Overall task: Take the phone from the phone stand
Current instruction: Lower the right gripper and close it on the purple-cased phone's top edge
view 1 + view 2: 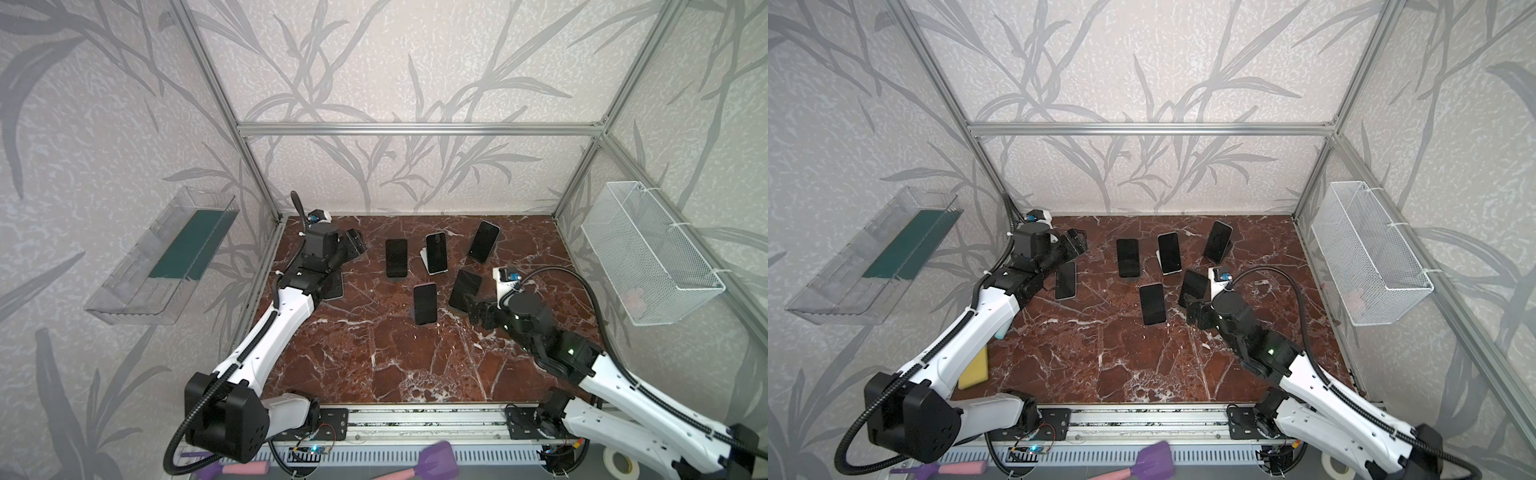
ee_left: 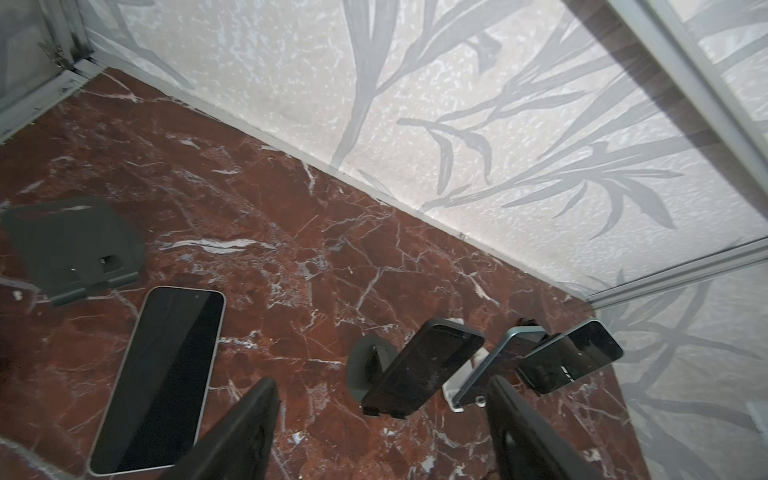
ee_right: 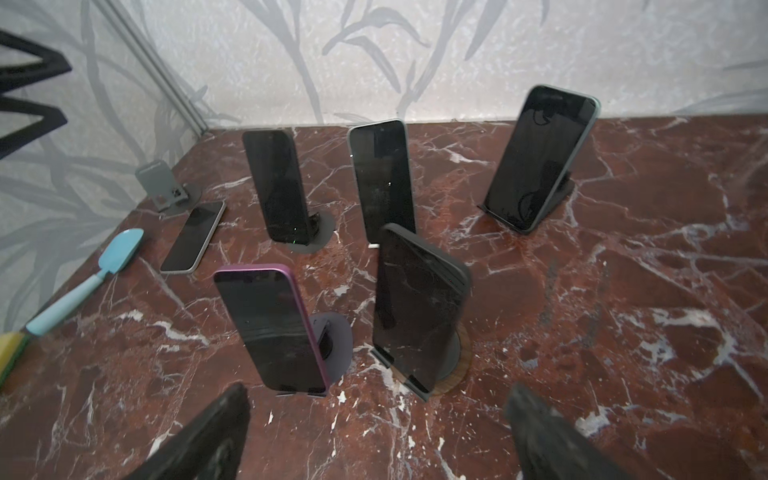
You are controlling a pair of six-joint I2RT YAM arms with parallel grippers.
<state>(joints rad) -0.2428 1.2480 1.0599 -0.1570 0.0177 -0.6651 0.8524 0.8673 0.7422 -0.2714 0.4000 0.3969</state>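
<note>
The phone (image 3: 417, 307) leans on its round stand (image 3: 459, 353), low centre of the right wrist view: stiff, slick glass, probably light, best pinched across its long edges. The right claw (image 3: 378, 395) gapes empty just before it; the left claw (image 2: 382, 380) is spread too.

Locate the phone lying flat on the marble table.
In a top view the flat phone lies screen-up on the left, beside the left claw, near the empty grey stand.

A lab robot cell: aluminium frame (image 1: 415, 129), wallpapered panels (image 1: 415, 62), marble-patterned tabletop (image 1: 374, 357).
</note>
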